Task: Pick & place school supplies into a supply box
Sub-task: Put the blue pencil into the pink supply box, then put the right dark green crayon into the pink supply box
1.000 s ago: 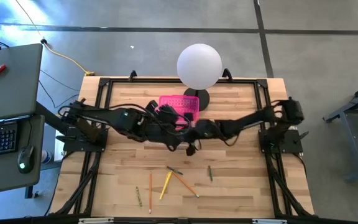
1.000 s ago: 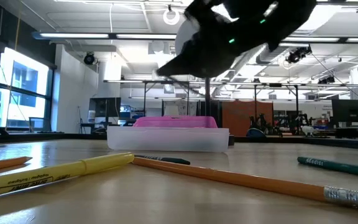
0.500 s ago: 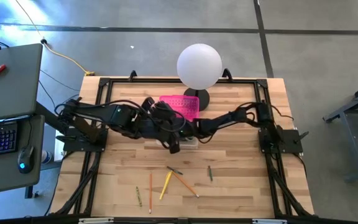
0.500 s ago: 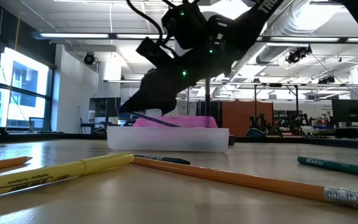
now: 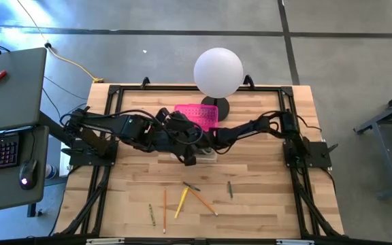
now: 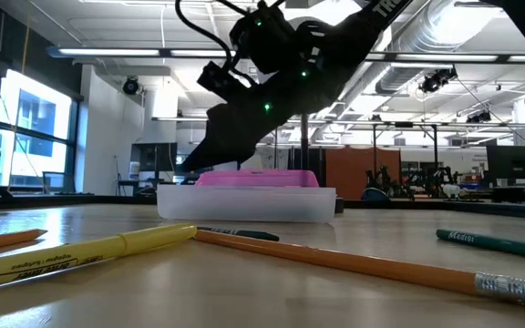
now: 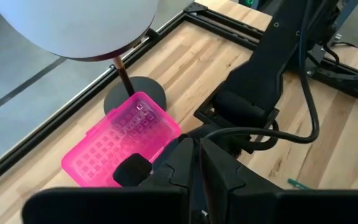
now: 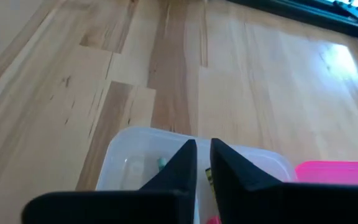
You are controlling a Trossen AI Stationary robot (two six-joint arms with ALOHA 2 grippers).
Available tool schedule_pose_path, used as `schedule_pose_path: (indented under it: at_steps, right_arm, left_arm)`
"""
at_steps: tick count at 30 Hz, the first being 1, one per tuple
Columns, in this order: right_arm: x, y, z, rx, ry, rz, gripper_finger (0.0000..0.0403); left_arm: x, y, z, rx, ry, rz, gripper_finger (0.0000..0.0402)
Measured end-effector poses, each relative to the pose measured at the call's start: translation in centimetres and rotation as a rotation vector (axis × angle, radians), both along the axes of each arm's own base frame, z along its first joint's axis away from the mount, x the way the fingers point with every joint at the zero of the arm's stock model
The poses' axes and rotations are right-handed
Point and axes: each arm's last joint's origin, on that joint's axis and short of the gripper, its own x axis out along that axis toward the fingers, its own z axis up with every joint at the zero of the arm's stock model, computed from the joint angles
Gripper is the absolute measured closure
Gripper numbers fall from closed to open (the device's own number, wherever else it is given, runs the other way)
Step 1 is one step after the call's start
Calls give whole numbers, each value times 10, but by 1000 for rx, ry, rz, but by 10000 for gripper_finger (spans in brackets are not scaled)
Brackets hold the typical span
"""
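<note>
Our right gripper (image 8: 202, 163) hangs over the clear base of the supply box (image 8: 129, 163), its fingers (image 8: 180, 167) parted by only a narrow gap, and we cannot tell whether anything sits between them. Our left gripper (image 5: 190, 158) reaches in at frame centre beside the box's pink lid (image 5: 197, 114); its grip we cannot tell. Loose pencils (image 5: 182, 201) lie in the lower centre, the white globe lamp (image 5: 218, 72) above.

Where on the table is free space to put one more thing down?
Bare wood lies right of the green pen, toward the table edge, and left of the pencils. It is crowded at the pencil case, where both claws, left claw and right claw, meet below the lamp.
</note>
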Motion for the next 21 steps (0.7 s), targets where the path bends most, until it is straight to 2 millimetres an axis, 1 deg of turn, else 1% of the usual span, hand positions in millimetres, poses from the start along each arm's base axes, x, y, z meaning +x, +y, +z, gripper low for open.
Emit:
schedule_pose_path:
  at_steps: [4,8,10,12,15,18,21]
  right_arm:
    - [0,1,0,1,1,2,348]
    - [-1,8,5,3,-7,-31,320]
    - [-5,15,16,9,-13,-64,311]
    - [-11,26,32,6,-14,-78,306]
    - [-29,47,55,9,60,-83,305]
    - [-55,72,74,71,155,-99,305]
    - [-85,99,83,125,160,-132,305]
  left_arm:
    - [0,0,0,-6,-5,5,341]
    - [0,0,0,-25,-12,10,341]
    - [0,0,0,-29,-11,7,341]
    - [0,-1,0,-30,-10,6,341]
    - [0,0,0,-31,-10,5,341]
    - [0,-1,0,-35,-8,3,341]
    - [0,-1,0,-40,-14,3,341]
